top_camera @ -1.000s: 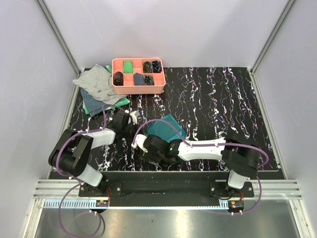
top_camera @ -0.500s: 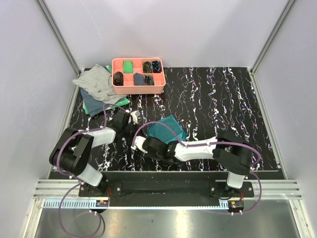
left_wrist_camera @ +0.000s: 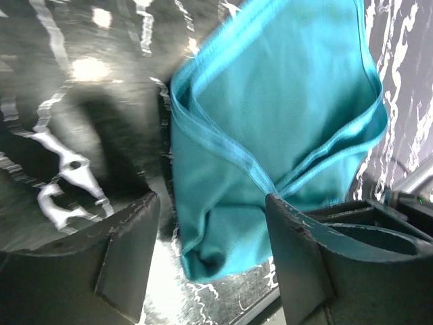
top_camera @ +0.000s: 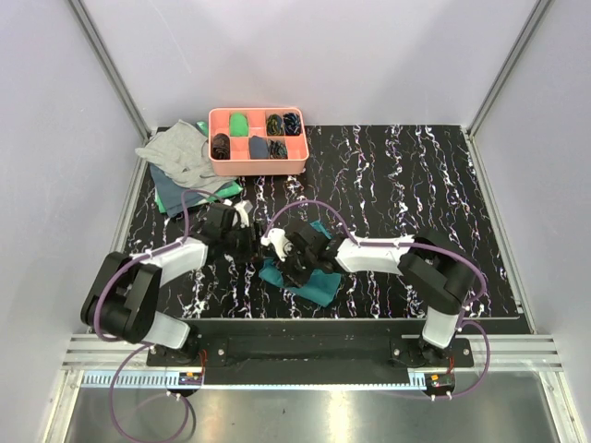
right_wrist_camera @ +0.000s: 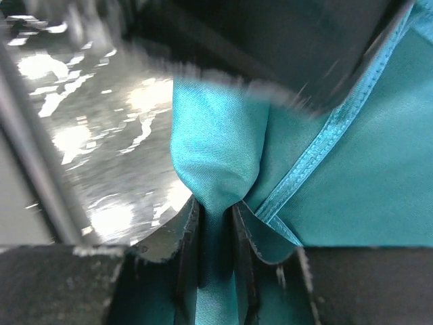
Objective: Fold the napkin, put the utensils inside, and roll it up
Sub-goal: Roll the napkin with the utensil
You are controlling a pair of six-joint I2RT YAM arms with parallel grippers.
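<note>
The teal napkin (top_camera: 309, 281) lies bunched on the black marbled table between the two arms. My right gripper (top_camera: 288, 263) is shut on a pinched fold of the napkin (right_wrist_camera: 365, 156), the cloth squeezed between its fingertips (right_wrist_camera: 186, 237). My left gripper (top_camera: 254, 245) is just to the napkin's left and stands open. In the left wrist view a folded corner of the napkin (left_wrist_camera: 270, 122) lies loose between the spread fingers (left_wrist_camera: 128, 250), which do not press on it. The utensils are out of view.
A salmon compartment tray (top_camera: 259, 170) with small dark and green items stands at the back left. Beside it lie a light grey cloth (top_camera: 180, 152), a dark cloth (top_camera: 175, 196) and a bright green cloth (top_camera: 229, 189). The table's front edge (top_camera: 369, 318) is close in front of the napkin.
My left gripper has opened. My right gripper has shut on the napkin; the napkin now lies nearer the front edge.
</note>
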